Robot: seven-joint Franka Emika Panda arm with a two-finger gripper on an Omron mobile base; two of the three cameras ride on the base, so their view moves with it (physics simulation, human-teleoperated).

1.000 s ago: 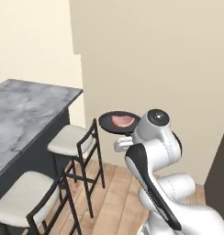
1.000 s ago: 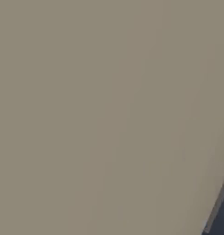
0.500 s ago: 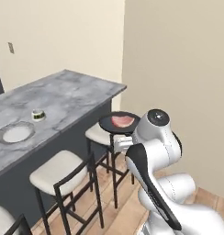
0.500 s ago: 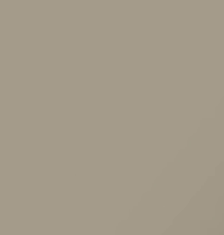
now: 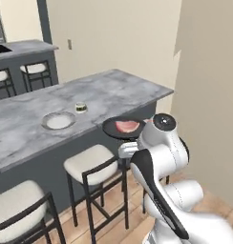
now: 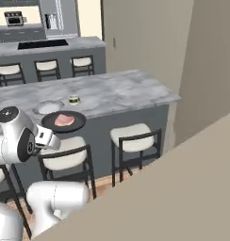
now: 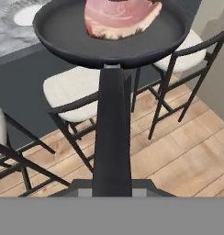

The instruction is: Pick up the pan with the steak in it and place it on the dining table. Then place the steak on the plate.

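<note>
Above stools (image 7: pixel 70 89), pan (image 7: pixel 68 34) handle between fingers (clamped)

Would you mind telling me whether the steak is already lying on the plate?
No, the steak lies in the black pan held up beside the dining table, while the pale plate sits bare on the marble top.

A: What does the arm (image 5: pixel 159 176) look like?

B: Glossy white shells, rounded and bulbous, with dark grey to black bands where the links meet. From the left base camera, 1 black strip runs diagonally down the forearm link.

A: And the joint caps?

B: Each is a round black disc with a small light dot at its centre, seen at the top of the arm in both base views. Near the wrist (image 6: pixel 45 136) sits a white boxy block with small dark marks on its face.
</note>
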